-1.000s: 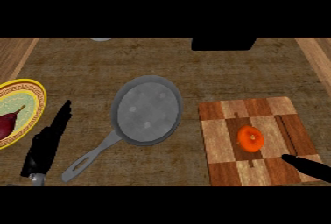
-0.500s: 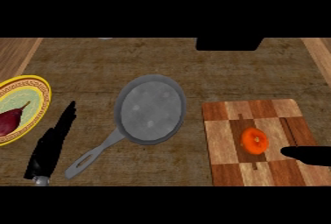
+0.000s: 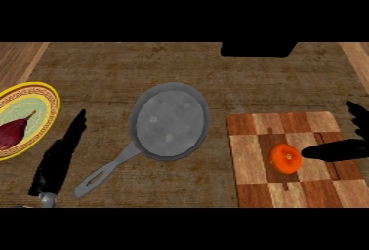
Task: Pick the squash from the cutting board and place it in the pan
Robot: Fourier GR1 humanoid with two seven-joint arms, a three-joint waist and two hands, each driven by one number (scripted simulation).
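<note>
Right hand [image 3: 338, 149] now closer beside squash [image 3: 285, 158]

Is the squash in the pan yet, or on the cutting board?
On the cutting board: the squash lies on its wood, and the pan holds nothing.

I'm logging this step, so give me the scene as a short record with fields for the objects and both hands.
cutting board: chequered wood, counter's right
squash: orange, on the cutting board
pan: grey, empty, left of the cutting board
plate: far left, holds a dark red vegetable
left hand: open, between plate and pan
right hand: open, thumb tip at the squash, not curled round it
</note>
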